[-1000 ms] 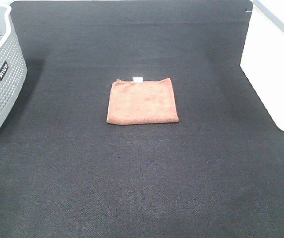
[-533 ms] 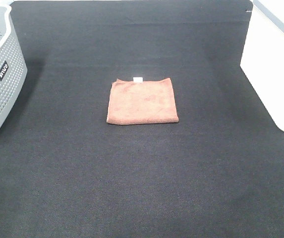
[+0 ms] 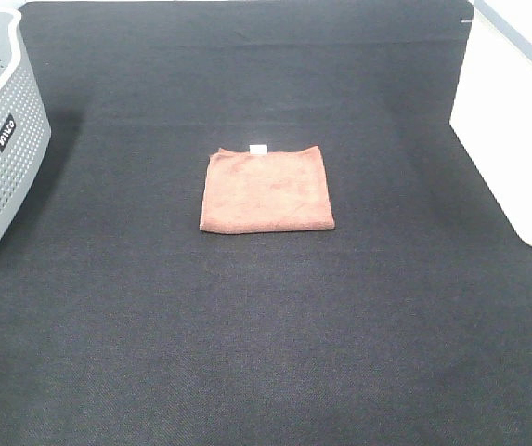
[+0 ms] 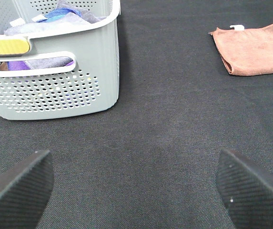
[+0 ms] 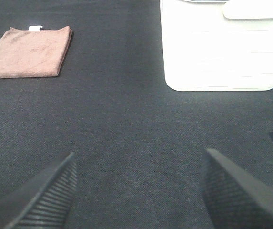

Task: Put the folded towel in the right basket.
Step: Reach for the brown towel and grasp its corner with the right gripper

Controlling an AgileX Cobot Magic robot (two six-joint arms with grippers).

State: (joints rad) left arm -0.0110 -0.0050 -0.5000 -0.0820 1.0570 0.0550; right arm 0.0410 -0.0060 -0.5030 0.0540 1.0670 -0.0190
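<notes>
As the folded towel (image 3: 266, 190) lies on the desk (image 3: 266, 325), outside the right basket (image 3: 512, 139), with left tool (image 4: 134, 186) and right tool (image 5: 138, 188) open, every step remains.

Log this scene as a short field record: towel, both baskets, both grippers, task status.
towel: folded towel lies flat on the black mat, white tag on its far edge
right basket: white, at the mat's right edge, apart from the towel
grey basket: at the left edge, holds other cloths
left gripper: open, empty
right gripper: open, empty
task status: towel not yet picked up
</notes>
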